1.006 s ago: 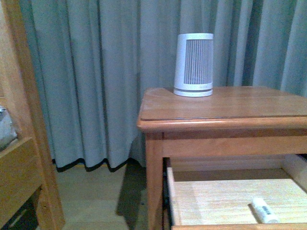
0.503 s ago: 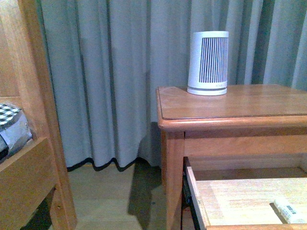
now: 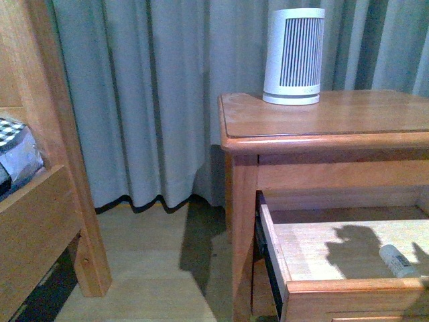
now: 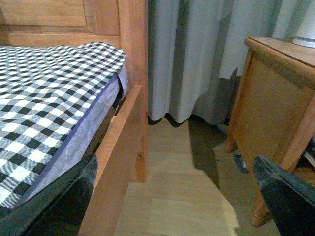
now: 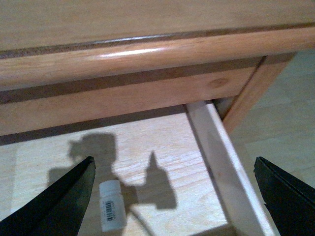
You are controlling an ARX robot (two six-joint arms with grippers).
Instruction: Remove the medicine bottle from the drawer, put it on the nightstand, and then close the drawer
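Right claw (image 5: 173,159) gapes wide, empty. Just beneath it, nearer one finger, the medicine bottle (image 5: 112,205) lies on its side. It is smooth white plastic, likely light and apt to roll, so pinch across the barrel. Beyond, the drawer (image 5: 216,157) is pale and grainy, then the desk (image 5: 147,54) shows a rounded glossy rim.
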